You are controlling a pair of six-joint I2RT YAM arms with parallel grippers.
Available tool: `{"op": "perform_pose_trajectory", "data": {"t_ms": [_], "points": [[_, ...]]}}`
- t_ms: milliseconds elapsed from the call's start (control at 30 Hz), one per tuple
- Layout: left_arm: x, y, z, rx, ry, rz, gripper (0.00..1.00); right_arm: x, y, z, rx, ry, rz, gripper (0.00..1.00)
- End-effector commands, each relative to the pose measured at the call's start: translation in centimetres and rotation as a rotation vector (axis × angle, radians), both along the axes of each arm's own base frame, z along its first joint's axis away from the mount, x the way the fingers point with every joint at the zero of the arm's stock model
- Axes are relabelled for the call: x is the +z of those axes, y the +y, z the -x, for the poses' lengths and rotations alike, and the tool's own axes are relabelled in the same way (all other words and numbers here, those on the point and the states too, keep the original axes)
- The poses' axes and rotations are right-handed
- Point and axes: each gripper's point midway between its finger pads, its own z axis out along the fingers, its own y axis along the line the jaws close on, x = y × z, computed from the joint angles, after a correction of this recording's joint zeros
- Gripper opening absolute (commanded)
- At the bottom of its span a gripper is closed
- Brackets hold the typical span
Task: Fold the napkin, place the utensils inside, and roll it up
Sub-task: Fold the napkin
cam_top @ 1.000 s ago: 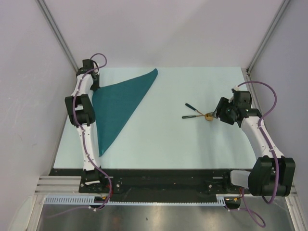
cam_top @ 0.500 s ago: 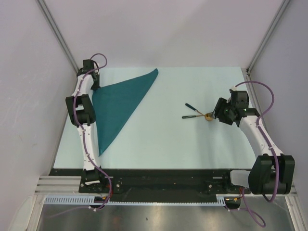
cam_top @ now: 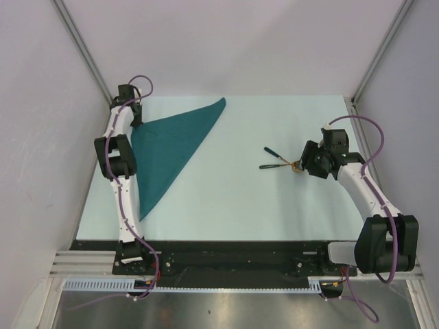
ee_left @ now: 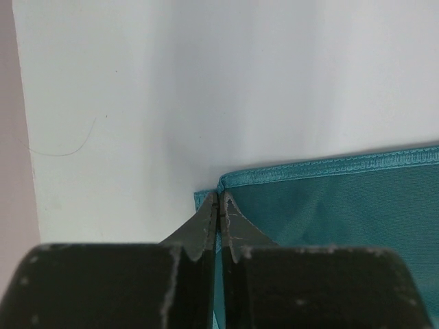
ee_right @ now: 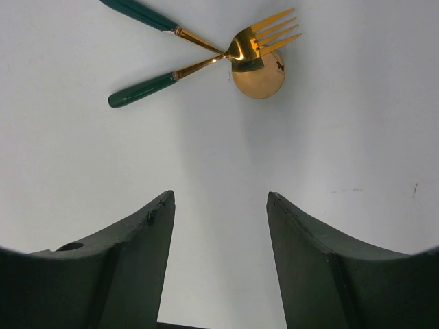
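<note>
At the tip of my left pincer (ee_left: 218, 200) is a corner of the napkin (ee_left: 343, 233). This pincer is pressed shut, and it pinches that corner. Its two fingers meet with no gap. The napkin is teal and a bit shiny. It has a sewn edge that runs off to the right of the pincer. Seen from above, the napkin lies flat on the bench (cam_top: 240, 199), folded into a long shape with three corners. One corner reaches off to the right of my left pincer. Another reaches back toward the near edge of the bench.

Just ahead of my right pincer (ee_right: 219, 199) lie the utensils (ee_right: 226, 56), a fork (ee_right: 266, 35) and a spoon (ee_right: 259, 81). This pincer is partly open and holds nothing. The fork and spoon are near it but do not touch it. They have dark green handles and gold heads. They cross each other just behind the heads, and the fork's head lies on top of the spoon. Both handles point away to the left of the pincer. The utensils are well apart from the napkin.
</note>
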Motion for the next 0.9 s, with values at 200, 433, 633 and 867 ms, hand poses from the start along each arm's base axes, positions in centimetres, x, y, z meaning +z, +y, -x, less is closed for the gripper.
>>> {"op": "perform_pose_trajectory", "data": {"t_ms": [200, 433, 633, 867], "points": [[1.0, 0.5, -1.9, -0.017, -0.064, -0.028, 0.06, 0.2, 0.7, -0.9, -0.004, -0.013, 0.007, 0.62], [1.5, 0.7, -1.8, -0.005, -0.073, -0.035, 0.48, 0.0, 0.8, -1.1, -0.007, -0.01, 0.01, 0.62], [6.8, -0.4, -2.1, 0.008, -0.186, 0.019, 0.92, -0.4, 1.3, -1.5, -0.01, -0.012, -0.014, 0.63], [17.5, -4.7, -1.0, -0.015, -0.385, -0.001, 1.0, -1.6, 2.2, -3.3, -0.05, -0.014, -0.071, 0.62]]}}
